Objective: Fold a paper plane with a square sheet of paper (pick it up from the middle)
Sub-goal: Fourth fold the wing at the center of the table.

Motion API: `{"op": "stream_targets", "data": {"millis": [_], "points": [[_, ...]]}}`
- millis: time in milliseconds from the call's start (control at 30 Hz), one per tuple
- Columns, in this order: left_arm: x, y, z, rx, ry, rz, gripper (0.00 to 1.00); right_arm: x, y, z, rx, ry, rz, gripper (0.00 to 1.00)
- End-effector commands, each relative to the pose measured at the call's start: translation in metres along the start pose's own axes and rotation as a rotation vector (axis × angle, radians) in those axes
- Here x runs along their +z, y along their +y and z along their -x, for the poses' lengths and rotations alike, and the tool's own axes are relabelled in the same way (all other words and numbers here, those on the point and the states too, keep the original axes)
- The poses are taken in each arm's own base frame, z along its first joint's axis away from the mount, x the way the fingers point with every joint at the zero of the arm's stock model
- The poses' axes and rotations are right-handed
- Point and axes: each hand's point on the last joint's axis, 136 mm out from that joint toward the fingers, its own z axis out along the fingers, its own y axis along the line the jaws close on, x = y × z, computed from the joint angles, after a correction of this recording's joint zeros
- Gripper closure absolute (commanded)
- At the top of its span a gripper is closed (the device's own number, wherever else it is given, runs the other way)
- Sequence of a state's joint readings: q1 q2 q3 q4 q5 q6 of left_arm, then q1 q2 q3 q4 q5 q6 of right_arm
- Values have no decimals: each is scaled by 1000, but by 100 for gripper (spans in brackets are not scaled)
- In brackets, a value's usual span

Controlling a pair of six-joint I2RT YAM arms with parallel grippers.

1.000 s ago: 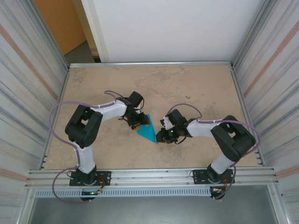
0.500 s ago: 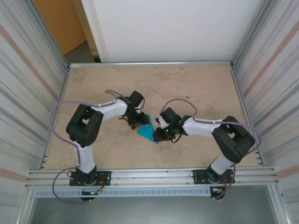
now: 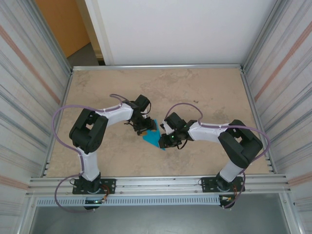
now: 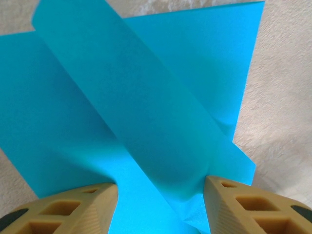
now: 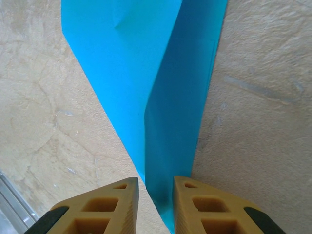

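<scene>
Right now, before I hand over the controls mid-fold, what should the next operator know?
Left gripper: jaws apart, straddling a diagonal flap folded over the blue paper; not visibly pinching it.
Right gripper: jaws narrow around the paper's tapered end; I cannot tell whether they pinch it.
Paper: lying on the table between the two grippers, near the middle.
Done: at least one flap is folded over, and one end tapers.
Left: it is not a finished plane yet; the remaining folds have to be made.

The right fingers (image 5: 100,209) have moved left, straddling the narrow end of the paper plane (image 5: 161,122).
</scene>
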State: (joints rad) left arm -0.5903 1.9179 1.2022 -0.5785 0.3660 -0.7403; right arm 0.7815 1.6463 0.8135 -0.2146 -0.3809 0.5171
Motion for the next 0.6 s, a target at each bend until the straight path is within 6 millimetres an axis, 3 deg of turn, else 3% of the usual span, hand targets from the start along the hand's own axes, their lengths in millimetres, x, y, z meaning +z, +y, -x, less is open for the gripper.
{"op": "stream_targets", "data": {"millis": [0, 567], "points": [[39, 82, -38, -93, 140, 295, 47, 4, -9, -10, -15, 29, -36, 79], [39, 84, -39, -93, 143, 302, 46, 8, -12, -17, 45, 60, 47, 89]]}}
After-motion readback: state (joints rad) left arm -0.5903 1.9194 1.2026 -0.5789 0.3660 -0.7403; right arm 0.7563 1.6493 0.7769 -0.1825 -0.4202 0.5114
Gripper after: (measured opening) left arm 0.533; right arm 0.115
